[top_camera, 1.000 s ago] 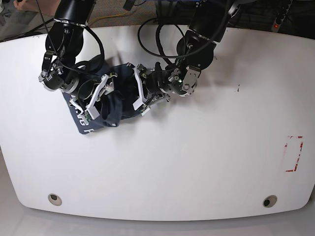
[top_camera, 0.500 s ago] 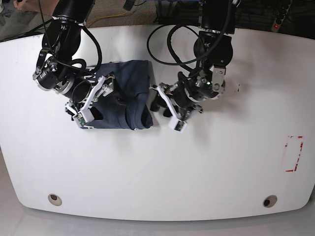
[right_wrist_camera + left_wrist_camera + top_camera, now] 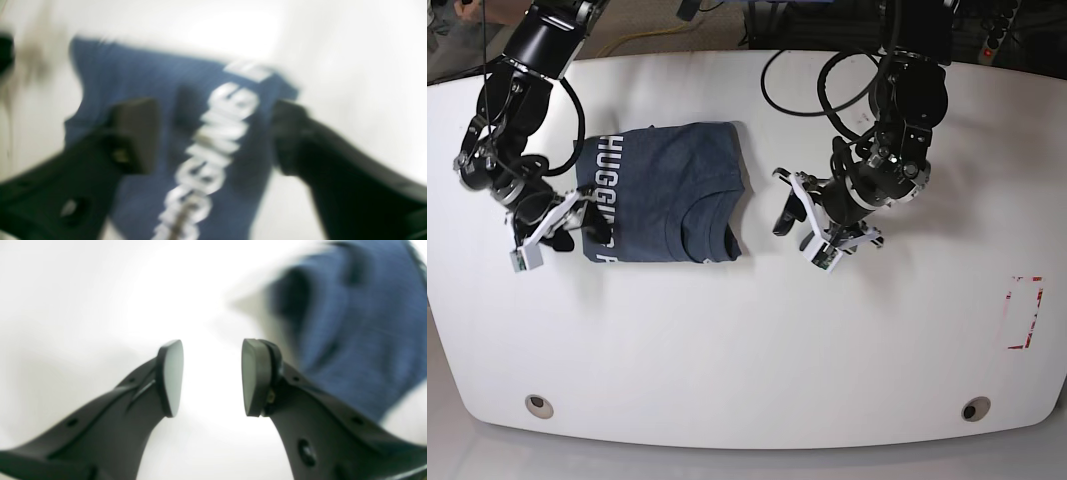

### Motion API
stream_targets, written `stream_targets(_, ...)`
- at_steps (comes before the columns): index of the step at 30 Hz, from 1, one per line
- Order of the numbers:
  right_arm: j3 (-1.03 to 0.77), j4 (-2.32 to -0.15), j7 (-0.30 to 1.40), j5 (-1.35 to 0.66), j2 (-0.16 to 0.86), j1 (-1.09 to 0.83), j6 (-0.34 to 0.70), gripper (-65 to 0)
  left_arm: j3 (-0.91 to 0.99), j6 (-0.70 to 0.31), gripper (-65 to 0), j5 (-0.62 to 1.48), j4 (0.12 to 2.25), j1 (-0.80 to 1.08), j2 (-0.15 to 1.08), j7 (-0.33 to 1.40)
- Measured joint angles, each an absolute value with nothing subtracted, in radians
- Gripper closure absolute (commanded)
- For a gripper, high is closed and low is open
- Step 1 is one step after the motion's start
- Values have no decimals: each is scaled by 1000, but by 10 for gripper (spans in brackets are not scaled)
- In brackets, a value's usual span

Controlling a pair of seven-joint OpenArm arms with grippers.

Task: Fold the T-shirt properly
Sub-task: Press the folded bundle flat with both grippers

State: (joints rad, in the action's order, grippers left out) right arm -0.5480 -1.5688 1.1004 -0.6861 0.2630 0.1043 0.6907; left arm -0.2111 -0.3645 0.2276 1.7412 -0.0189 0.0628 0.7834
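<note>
The T-shirt [image 3: 667, 185] lies folded into a flat dark-blue rectangle on the white table [image 3: 747, 350], with white lettering along its left edge. My right gripper [image 3: 552, 232] hovers just left of that edge, open and holding nothing. In the blurred right wrist view, the right gripper [image 3: 213, 133] has its fingers spread above the T-shirt [image 3: 133, 73] and its lettering. My left gripper [image 3: 799, 232] stands right of the shirt and apart from it. In the left wrist view the left gripper [image 3: 212, 376] is open over bare table, with the T-shirt [image 3: 360, 323] at upper right.
A red-outlined rectangle [image 3: 1025, 312] is marked near the table's right edge. Two round holes [image 3: 539, 405] [image 3: 974, 408] sit near the front edge. Black cables [image 3: 827, 90] loop behind the left arm at the back.
Both grippers have drawn away from the T-shirt, the right one to the left and the left one to the right. The shirt now lies flat with its lettering showing.
</note>
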Motion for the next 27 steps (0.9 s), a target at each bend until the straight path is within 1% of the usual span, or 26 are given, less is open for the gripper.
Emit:
stream_targets(2, -543, -1474, 1087, -688, 300, 156, 693, -243, -254, -366, -258, 231, 1744, -19, 73, 784)
stream_targets(3, -540, -1419, 1080, -685, 319, 188, 692, -224, -274, -366, -258, 226, 1747, -15, 76, 785)
stream_targets(6, -507, -1279, 1027, -681, 380, 267, 693, -238, -309, -358, -258, 221, 1757, -4, 78, 785)
stream_targets(9, -407, -1159, 941, -591, 428, 340, 686, -239, -335, -359, -258, 224, 1758, 9, 72, 785)
stream_targets(13, -295, -1029, 811, -445, 435, 389, 692, -239, -355, -366, -258, 226, 1759, 12, 63, 784)
stream_targets(16, -273, -999, 809, -358, 427, 359, 693, -238, -345, -358, -258, 223, 1759, 24, 53, 778)
stream_targets(19, -267, -1022, 818, -335, 430, 291, 692, -238, -324, -366, -258, 228, 1760, 39, 50, 778)
stream_targets(22, -277, -1146, 863, -330, 406, 196, 684, -238, -304, -365, -258, 226, 1760, 39, 51, 785)
stream_targets(26, -278, -1468, 1031, -321, 319, 51, 691, -238, -274, -359, -260, 225, 1763, 35, 53, 781)
stream_targets(27, -275, -1548, 1052, -324, 290, 19, 695, -238, -263, -359, -260, 226, 1769, 38, 53, 781)
